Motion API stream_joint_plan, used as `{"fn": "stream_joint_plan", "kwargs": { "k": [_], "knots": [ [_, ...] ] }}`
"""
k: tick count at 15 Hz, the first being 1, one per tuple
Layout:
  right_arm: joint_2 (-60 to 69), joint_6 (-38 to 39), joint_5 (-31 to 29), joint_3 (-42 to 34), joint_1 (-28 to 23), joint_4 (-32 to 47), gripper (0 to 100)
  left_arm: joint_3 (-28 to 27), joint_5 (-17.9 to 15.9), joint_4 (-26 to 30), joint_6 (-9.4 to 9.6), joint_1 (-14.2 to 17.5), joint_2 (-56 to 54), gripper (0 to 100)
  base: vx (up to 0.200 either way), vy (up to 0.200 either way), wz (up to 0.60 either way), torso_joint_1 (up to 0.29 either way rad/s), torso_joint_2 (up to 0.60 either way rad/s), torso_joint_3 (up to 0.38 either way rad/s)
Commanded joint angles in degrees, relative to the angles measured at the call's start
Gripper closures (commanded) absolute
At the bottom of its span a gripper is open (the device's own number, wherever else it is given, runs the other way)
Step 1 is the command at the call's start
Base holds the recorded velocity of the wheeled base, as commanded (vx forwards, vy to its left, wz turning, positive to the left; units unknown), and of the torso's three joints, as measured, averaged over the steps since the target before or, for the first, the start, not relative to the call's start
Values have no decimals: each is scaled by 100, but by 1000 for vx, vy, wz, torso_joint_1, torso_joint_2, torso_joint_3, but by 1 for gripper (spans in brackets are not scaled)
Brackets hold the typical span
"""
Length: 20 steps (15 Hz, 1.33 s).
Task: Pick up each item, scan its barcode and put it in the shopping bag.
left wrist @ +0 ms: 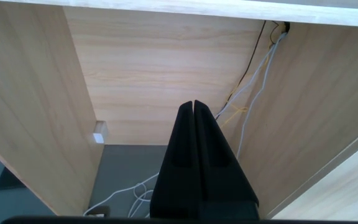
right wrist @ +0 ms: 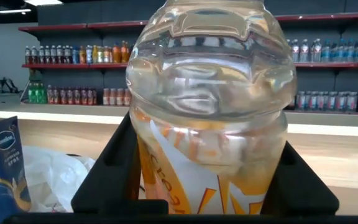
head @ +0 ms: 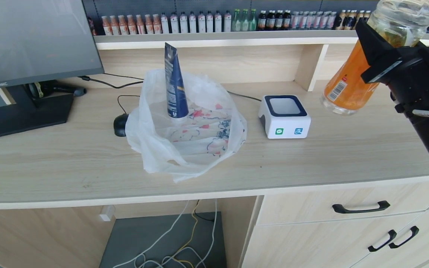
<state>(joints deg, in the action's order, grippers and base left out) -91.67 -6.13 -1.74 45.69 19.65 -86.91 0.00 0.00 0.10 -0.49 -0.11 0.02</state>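
Right hand point(head: 380, 44) clamped on tilted orange bottle point(head: 346, 83), aloft right of scanner point(head: 284, 116); left hand point(left wrist: 194, 124) together, beneath counter point(head: 69, 171) edge

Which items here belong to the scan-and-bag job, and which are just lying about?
Job: orange drink bottle in right end effector; scanner; shopping bag; blue tube standing in it.
Lying about: monitor; mouse; bottles on the back shelf.

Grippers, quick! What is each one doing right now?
Left gripper: shut, holding nothing.
Right gripper: shut on the orange drink bottle.
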Motion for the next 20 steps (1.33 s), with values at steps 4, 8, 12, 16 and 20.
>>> {"fn": "stream_joint_plan", "kwargs": {
  "k": [4, 8, 12, 16, 20],
  "knots": [
    [-8, -2, -1, -16, -5, -19, 100, 0, 0, -1, -4, 2, -2, 100, 0, 200, 0, 0, 0, 2],
    [0, -11, -1, -69, -5, -28, 100, 0, 0, -1, -4, 2, -2, 100, 0, 200, 0, 2, 2, 1],
    [-44, -28, -1, -78, 39, -46, 100, 0, 0, -10, 40, 2, -2, 100, 0, 50, 0, -2, 1, 4],
    [-52, -28, 7, -139, 74, -54, 100, 0, 0, -10, 40, 2, -2, 100, 0, 0, 0, 0, 0, 0],
    [-96, -116, 7, -403, 417, -81, 100, 0, 0, -10, 40, 2, -2, 100, 0, 0, 0, 0, 0, 0]
  ]
}}
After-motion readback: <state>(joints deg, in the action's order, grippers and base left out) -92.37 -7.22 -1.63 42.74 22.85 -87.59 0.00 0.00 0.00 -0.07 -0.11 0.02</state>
